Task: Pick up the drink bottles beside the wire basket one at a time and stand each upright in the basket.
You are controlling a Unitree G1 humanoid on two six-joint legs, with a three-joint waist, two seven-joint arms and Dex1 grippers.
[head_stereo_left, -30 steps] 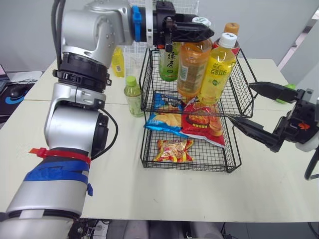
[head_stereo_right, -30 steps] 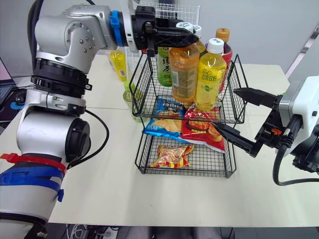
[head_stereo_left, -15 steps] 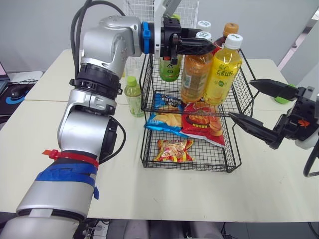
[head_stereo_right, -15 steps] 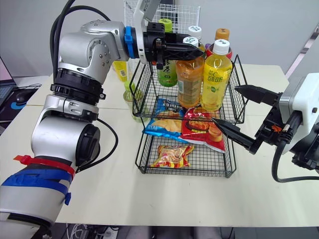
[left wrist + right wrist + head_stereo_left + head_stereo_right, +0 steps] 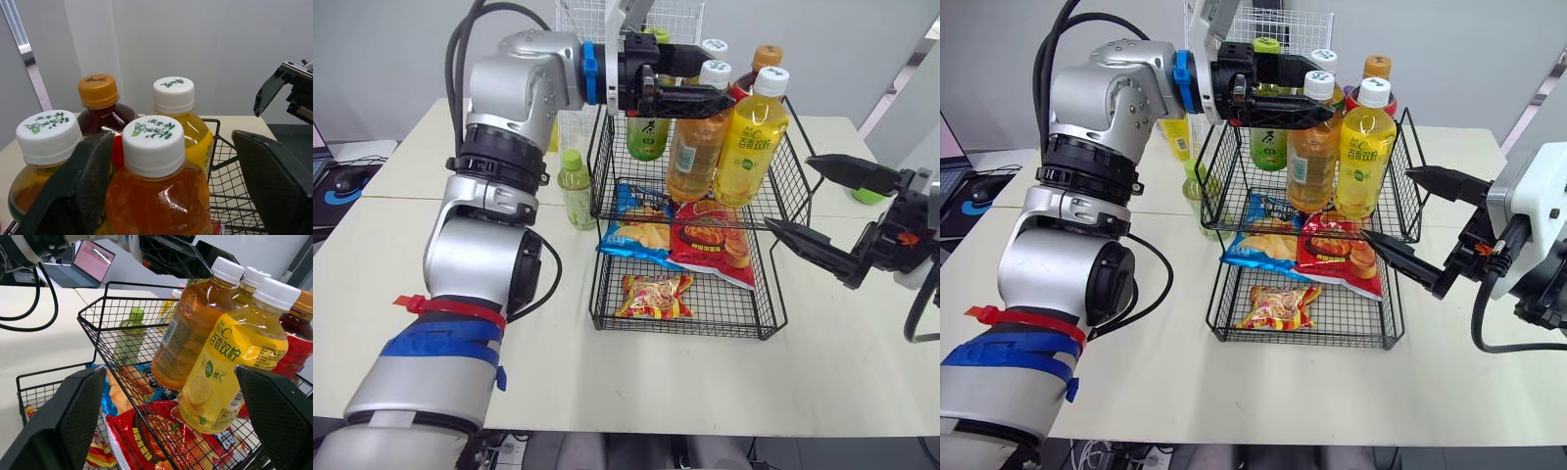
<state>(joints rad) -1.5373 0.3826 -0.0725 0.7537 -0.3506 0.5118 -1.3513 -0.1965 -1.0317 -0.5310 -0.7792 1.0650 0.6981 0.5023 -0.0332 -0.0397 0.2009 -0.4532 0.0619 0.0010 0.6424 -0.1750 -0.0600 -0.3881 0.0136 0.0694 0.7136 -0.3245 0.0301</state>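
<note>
Left wrist view: left gripper [image 5: 171,142] released, astride amber bottle [image 5: 156,196] upright in basket [image 5: 724,333] w/ 4 others. Right gripper [image 5: 788,193] gapes at 3 o'clock. Green bottle [image 5: 575,186], 9 o'clock, left to do.

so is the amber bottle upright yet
Upright: amber bottle stands in the basket, parallel to the yellow bottle; left claw open around its neck.

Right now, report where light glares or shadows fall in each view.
Left eye view: even, soft light, with no hard shadow on the table around the wire basket. Left wrist view: small glints on the shoulder of the orange tea bottle. Right wrist view: the laptop screen glows bright pink.
</note>
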